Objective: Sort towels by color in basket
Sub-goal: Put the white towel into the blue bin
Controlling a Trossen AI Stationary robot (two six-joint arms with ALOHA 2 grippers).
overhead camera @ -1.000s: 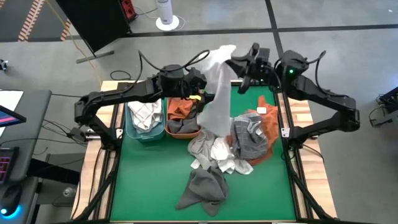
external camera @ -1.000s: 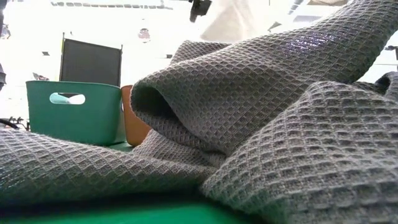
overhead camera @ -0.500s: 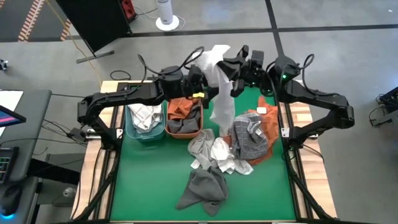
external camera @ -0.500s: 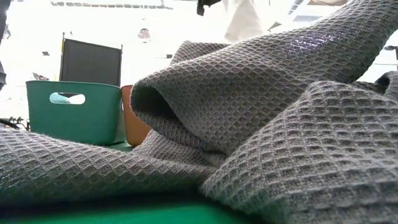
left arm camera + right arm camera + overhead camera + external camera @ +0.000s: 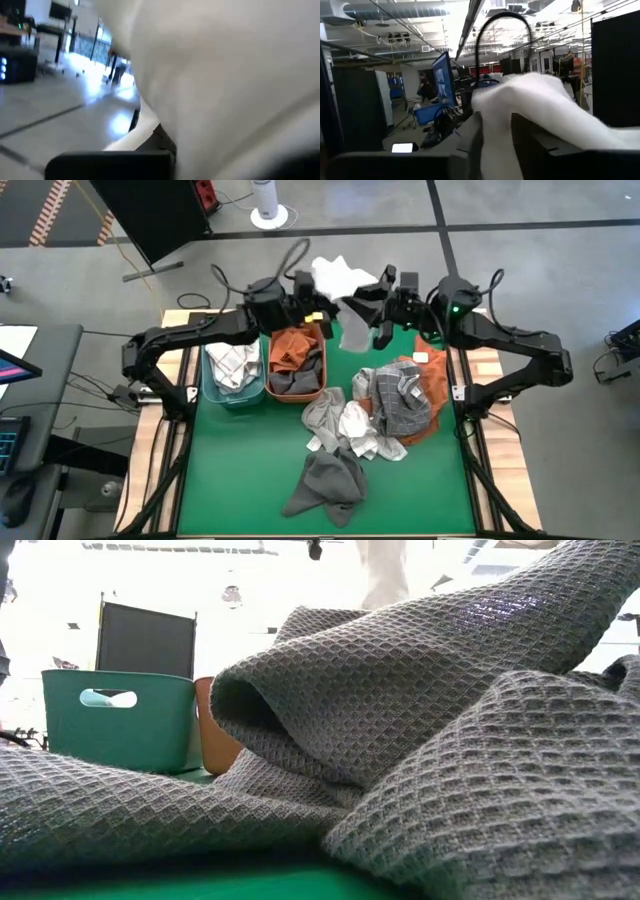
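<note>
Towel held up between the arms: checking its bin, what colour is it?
Plain white towel, clearest in the high view.

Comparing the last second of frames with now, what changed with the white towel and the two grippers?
The large white cloth towel, earlier hanging down to the pile, has been drawn up and bunched at the table's far edge. The left gripper has shut on it; the right gripper has moved in beside it, its jaws parting. The teal basket, orange basket and the pile of towels stayed as they were.
</note>
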